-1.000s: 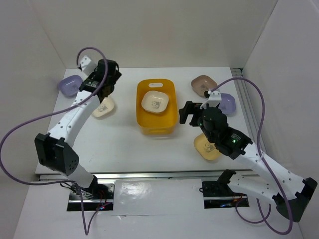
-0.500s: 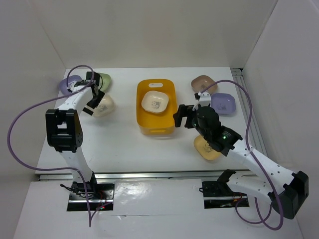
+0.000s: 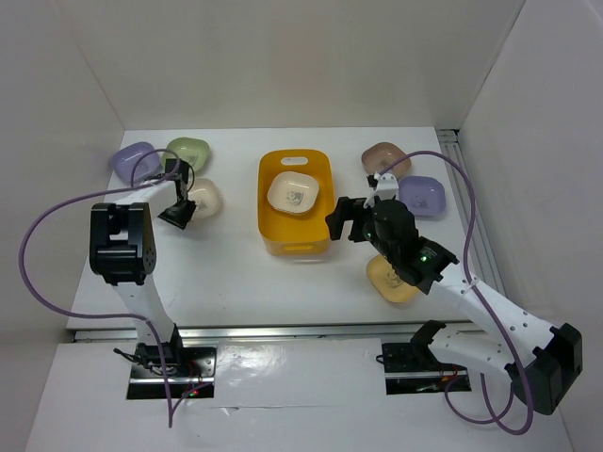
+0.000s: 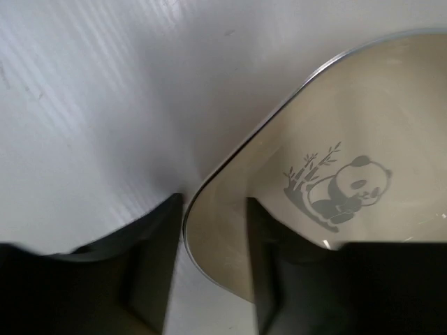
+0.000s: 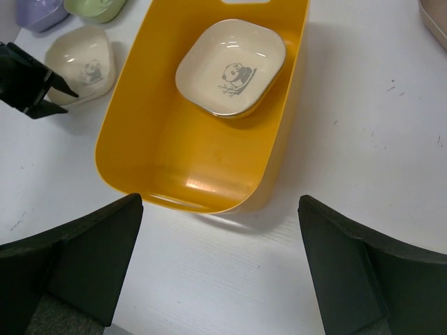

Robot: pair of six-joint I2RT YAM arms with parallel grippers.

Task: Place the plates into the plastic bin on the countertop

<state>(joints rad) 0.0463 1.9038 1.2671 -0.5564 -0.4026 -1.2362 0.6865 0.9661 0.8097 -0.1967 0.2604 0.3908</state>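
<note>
While left jaws straddle the cream plate (image 4: 328, 139) left of the plastic bin (image 3: 295, 243) (whether clamped we cannot tell) and right jaws gape, pinch-and-lift seems next.

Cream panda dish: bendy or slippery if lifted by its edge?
Likely stiff: the cream panda dish shows a crisp rim between fingers of the left hand. Its glossy sheen suggests slipperiness; gripped at one corner, it might tilt.

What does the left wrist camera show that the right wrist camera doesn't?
Left wrist only: the left gripper straddling the rim of the cream plate, one finger inside, one outside. Right wrist only: the yellow bin holding one panda plate, the lilac plate, the green plate, the open right gripper. Both: the cream plate, the left gripper, the white countertop.
</note>
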